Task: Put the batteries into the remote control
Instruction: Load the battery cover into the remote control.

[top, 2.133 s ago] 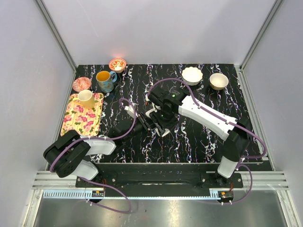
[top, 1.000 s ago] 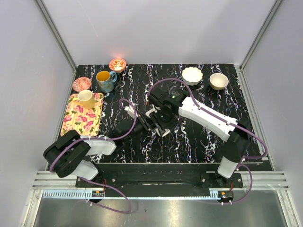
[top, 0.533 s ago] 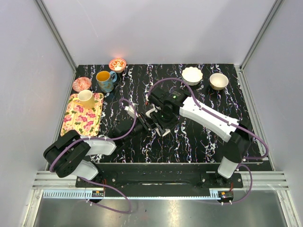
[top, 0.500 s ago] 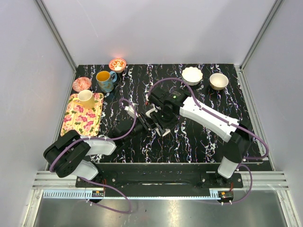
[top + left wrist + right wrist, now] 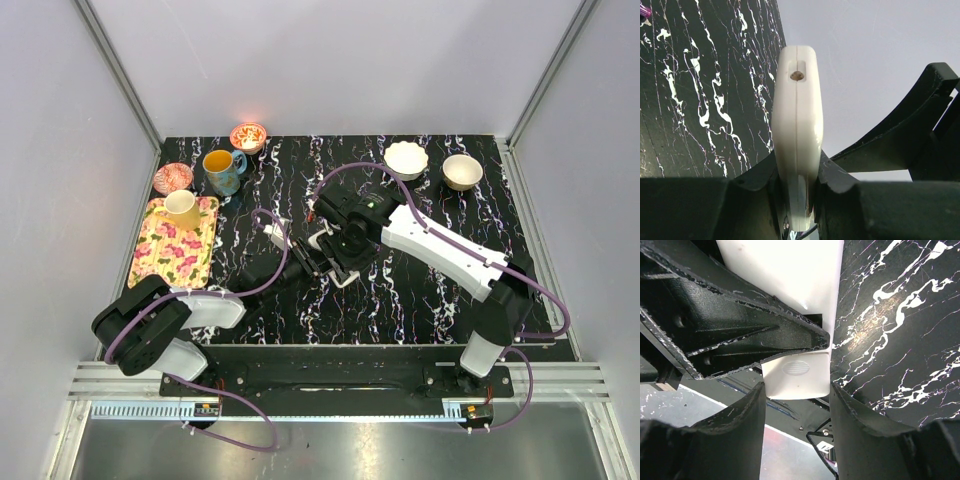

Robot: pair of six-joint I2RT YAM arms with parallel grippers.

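We are clamping the remote control (image 5: 796, 115) flat, back up, over the middle of the table (image 5: 430, 300) in the left gripper (image 5: 795, 200), jaws narrow. The right gripper (image 5: 796, 388), pinching the ribbed battery cover (image 5: 796, 371), has just edged away — the cover is probably sliding off.

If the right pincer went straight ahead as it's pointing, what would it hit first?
The remote control: its white end sits between the right pincer's fingers, with the left pincer clamping it beyond.
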